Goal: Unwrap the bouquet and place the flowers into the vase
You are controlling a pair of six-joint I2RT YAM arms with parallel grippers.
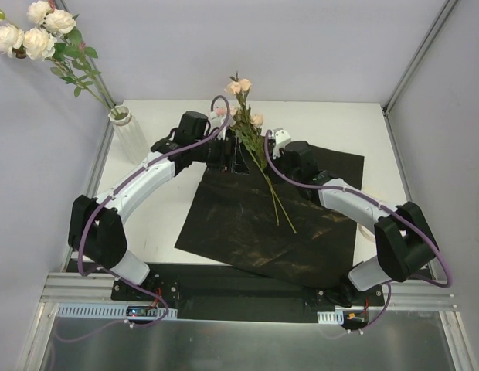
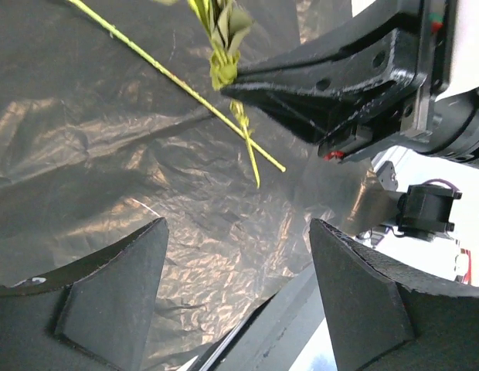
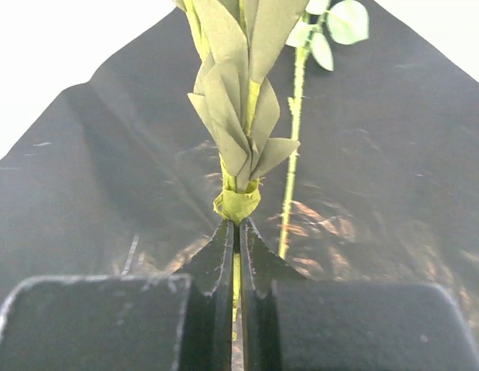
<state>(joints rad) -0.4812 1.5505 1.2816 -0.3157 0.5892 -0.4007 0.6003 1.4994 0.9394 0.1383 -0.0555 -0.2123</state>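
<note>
Right wrist: right gripper (image 3: 236, 232) clenched on the flowers (image 3: 238, 116); left gripper (image 2: 238, 232) released (above the black paper (image 2: 93, 131)).

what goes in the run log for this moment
right gripper: shut on flowers stem | left gripper: open over black paper | vase: white roses in it

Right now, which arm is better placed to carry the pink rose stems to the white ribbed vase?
Right, probably: the right gripper is shut on the green stems of the pink roses. The left gripper hangs open and empty, though the white ribbed vase stands nearer it.
</note>
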